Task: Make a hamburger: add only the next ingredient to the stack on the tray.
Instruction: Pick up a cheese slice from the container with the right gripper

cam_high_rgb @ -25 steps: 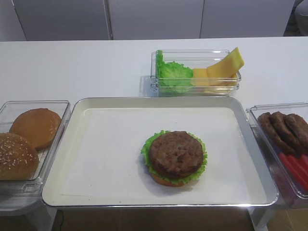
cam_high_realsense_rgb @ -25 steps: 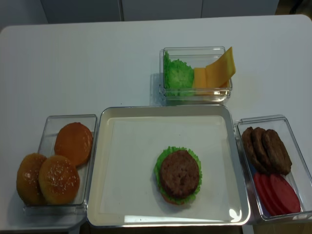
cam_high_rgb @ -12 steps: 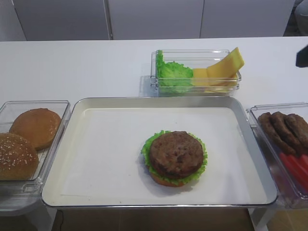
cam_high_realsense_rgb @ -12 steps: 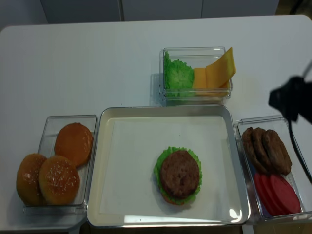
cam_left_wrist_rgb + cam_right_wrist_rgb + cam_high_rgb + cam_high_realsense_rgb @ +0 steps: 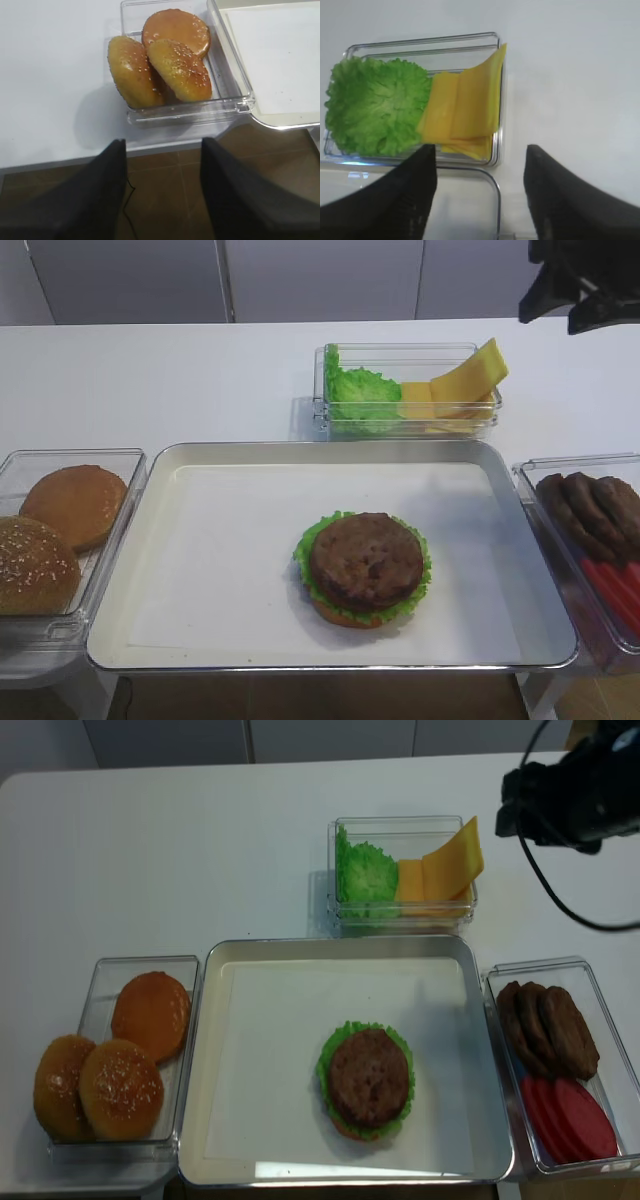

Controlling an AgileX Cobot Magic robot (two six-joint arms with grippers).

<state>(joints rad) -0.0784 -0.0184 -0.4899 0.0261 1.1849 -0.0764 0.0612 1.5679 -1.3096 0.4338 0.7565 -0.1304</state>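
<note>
Several yellow cheese slices (image 5: 465, 380) (image 5: 462, 107) (image 5: 440, 870) lean in the right half of a clear box behind the tray. The stack (image 5: 363, 565) (image 5: 367, 1077), with bun base, lettuce and patty on top, sits on the silver tray (image 5: 300, 665) (image 5: 340, 942), right of its middle. My right gripper (image 5: 480, 150) is open and empty, hovering above the table just right of the cheese box. Its arm (image 5: 575, 795) shows at the upper right. My left gripper (image 5: 163, 142) is open and empty, off the table's front edge.
Ruffled green lettuce (image 5: 360, 395) (image 5: 375, 112) fills the left half of the cheese box. A clear box of buns (image 5: 60, 530) (image 5: 170, 60) stands left of the tray. Right of the tray, another clear box (image 5: 555, 1060) holds brown patties and red tomato slices.
The right arm has come into view from the right edge and moved back to beside the cheese box. The food and the tray have not moved.
</note>
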